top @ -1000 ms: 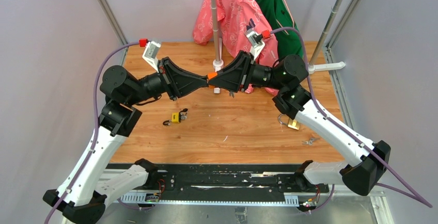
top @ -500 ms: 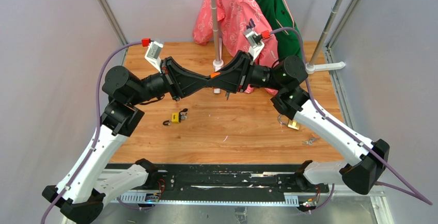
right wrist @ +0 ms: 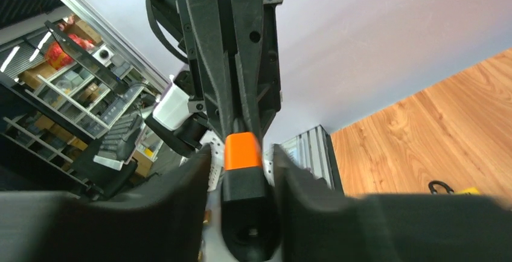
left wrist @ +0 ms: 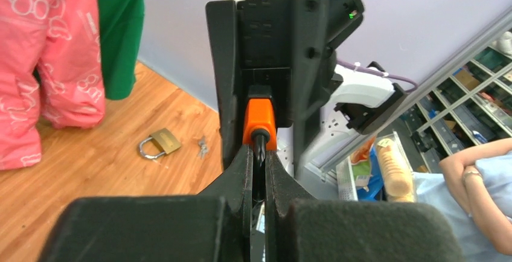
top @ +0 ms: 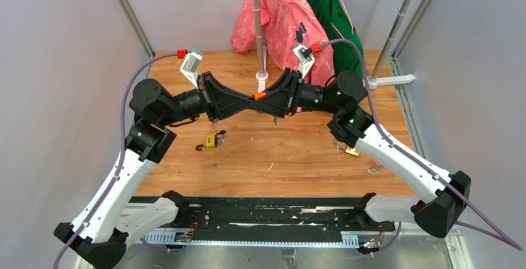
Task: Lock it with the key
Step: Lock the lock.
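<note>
Both arms meet in mid-air above the table (top: 298, 151), wrists nose to nose.

- Right gripper (right wrist: 241, 165): jaws part-spread and standing clear on either side of a stubby orange-and-black lock (right wrist: 243, 152), its orange end facing the other arm.
- Left gripper (left wrist: 258, 159): jaws pressed together, pinching a thin dark key (left wrist: 259, 147). The key's tip sits at the lock's orange face. I cannot tell how deep it has gone in.
- Something small hangs under the joined grippers in the top view; it is too small to name.
- On the table, untouched: a brass padlock (left wrist: 158, 143) with loose keys (left wrist: 201, 147) just beside it on the right, and a small yellow padlock (top: 212, 141) on the left.

Judgement: the step in hand is seating and turning the key.

- Keep the two wrists on one straight line. Any tilt between them will bind the blade.
- Push gently until the key bottoms out, then rotate the left wrist only.
- The right grip must resist the twist. It is open around a smooth, rounded body, which may spin between the pads once they close.
- Risk: the key is held on a narrow pinch and could slip or pivot under torque.
</note>
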Tool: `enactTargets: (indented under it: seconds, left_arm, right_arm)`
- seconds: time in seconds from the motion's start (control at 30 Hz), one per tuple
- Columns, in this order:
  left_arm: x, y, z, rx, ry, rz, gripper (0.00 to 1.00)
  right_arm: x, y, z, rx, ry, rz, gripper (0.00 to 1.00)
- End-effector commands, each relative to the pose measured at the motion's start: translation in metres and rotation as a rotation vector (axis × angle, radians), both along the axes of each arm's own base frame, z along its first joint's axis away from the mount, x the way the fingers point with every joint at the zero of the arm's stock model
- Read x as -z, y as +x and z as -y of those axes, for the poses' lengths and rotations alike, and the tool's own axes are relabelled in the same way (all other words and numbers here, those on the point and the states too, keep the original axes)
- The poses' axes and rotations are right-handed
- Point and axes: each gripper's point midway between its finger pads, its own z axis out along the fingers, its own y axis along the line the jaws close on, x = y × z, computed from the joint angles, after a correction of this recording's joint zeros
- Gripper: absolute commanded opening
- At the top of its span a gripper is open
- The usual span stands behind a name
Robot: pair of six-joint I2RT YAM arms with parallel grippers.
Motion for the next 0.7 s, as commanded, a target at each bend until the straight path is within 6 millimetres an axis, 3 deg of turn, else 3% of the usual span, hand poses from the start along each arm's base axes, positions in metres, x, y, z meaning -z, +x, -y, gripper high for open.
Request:
enactTargets:
  seconds: [0.0, 0.1, 0.4, 0.6, 0.67]
  left_arm:
    - [0.011, 0.007, 0.000, 0.008, 0.008, -0.031, 0.00]
    - [0.007, 0.008, -0.005, -0.004, -0.002, -0.031, 0.00]
    - [0.001, 0.004, -0.010, 0.011, -0.018, -0.023, 0.00]
    - [0.000, -0.002, -0.009, 0.053, -0.018, -0.026, 0.00]
    - [-0.002, -0.004, -0.009, 0.056, -0.022, -0.025, 0.00]
  right_arm:
    - [0.003, -0.020, 0.002, -0.052, -0.027, -0.018, 0.49]
    - [-0.002, -0.023, 0.010, -0.042, -0.020, -0.007, 0.60]
    - [-0.001, -0.015, 0.032, 0.011, -0.007, -0.028, 0.57]
    - [0.006, -0.008, 0.040, 0.030, -0.032, -0.033, 0.60]
    - [0.006, -0.008, 0.040, 0.022, -0.029, -0.032, 0.56]
